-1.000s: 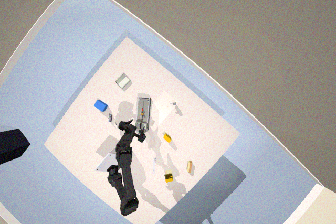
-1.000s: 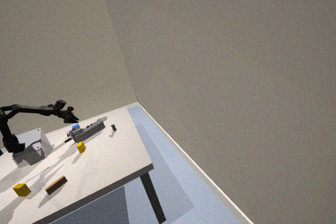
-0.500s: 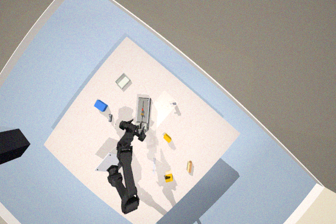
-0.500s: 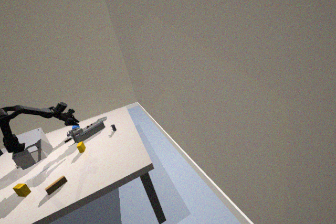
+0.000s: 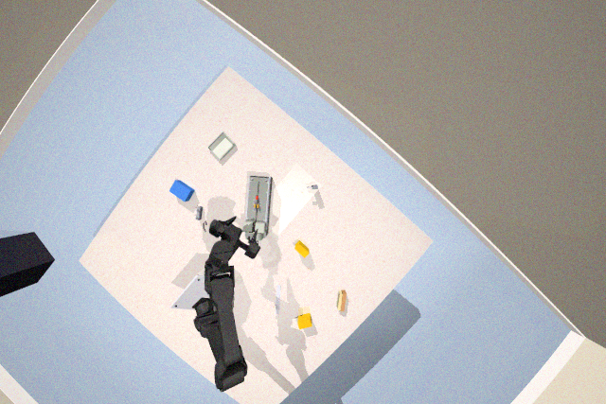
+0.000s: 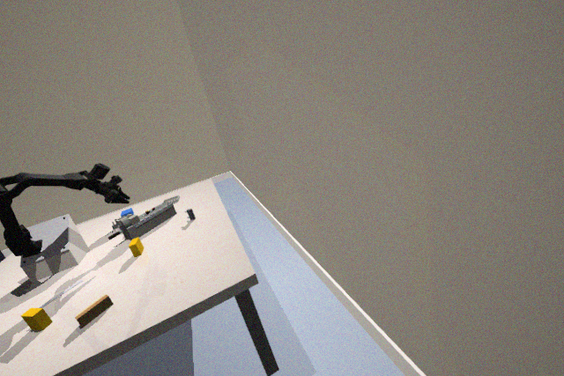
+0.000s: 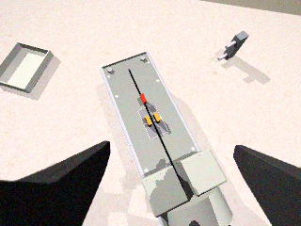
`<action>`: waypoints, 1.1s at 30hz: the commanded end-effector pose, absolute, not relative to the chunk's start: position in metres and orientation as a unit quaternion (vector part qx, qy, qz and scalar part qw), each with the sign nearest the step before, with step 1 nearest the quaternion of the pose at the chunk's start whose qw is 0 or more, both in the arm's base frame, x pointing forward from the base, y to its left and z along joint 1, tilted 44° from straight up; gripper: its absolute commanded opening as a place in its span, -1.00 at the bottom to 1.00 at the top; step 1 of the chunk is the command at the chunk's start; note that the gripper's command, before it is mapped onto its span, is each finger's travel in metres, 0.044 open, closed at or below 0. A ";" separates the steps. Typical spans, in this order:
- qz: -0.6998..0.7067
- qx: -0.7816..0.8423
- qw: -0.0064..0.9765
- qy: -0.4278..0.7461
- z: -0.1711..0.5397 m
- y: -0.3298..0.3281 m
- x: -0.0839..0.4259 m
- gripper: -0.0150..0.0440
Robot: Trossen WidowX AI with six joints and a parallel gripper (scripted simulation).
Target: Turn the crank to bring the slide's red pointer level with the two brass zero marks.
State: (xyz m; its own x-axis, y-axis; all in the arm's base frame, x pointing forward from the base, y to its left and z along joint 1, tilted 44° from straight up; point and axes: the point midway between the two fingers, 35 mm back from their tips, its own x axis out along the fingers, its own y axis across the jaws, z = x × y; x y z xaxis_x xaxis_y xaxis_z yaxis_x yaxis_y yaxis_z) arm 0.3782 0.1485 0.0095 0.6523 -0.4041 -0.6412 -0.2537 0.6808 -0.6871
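Note:
The machine is a long grey bed (image 5: pixel 264 194) (image 7: pixel 129 115) with a pale housing (image 5: pixel 260 227) (image 7: pixel 203 171) at its near end. The slide's red pointer (image 5: pixel 257 198) (image 7: pixel 143 98) stands on the dark centre line, off level with the brass zero marks (image 5: pixel 256 205) (image 7: pixel 156 117), on the side away from the housing. The dark crank handle (image 6: pixel 113 235) sticks out low beyond the housing; the wrist view does not show it clearly. My gripper (image 5: pixel 244 224) (image 6: pixel 127 199) (image 7: pixel 171 148) is open and empty, above the housing end, with its fingers on either side in the wrist view.
A shallow tray (image 5: pixel 215 141) (image 7: pixel 41 71) lies beyond the bed. A blue block (image 5: pixel 181 190) (image 6: pixel 127 211) is left of it, a grey bracket (image 5: pixel 312 187) (image 6: pixel 190 214) (image 7: pixel 237 43) right. Yellow blocks (image 5: pixel 301 248) (image 6: pixel 136 246) and a wooden bar (image 5: pixel 341 300) (image 6: pixel 94 311) lie nearer right.

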 end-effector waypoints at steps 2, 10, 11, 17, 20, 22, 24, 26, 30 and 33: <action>-0.038 -0.396 0.819 0.414 0.026 0.150 0.376 1.00; 0.023 -0.417 0.801 0.429 0.046 0.128 0.357 1.00; 0.031 -0.420 0.799 0.430 0.048 0.125 0.355 1.00; 0.075 -0.439 0.785 0.431 0.059 0.110 0.339 1.00; 0.098 -0.447 0.779 0.429 0.063 0.103 0.330 1.00; 0.113 -0.450 0.776 0.428 0.065 0.099 0.324 1.00; 0.129 -0.453 0.773 0.426 0.068 0.095 0.317 1.00; 0.144 -0.456 0.770 0.423 0.070 0.091 0.310 1.00; 0.166 -0.460 0.765 0.418 0.072 0.087 0.301 1.00; 0.166 -0.460 0.765 0.418 0.071 0.086 0.301 1.00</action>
State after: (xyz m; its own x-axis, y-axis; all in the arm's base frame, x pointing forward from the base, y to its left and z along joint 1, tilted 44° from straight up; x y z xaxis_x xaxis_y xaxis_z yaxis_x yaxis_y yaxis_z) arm 0.3042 0.0874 0.0715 0.5968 -0.1424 -0.7897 -0.6279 0.5298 -0.5701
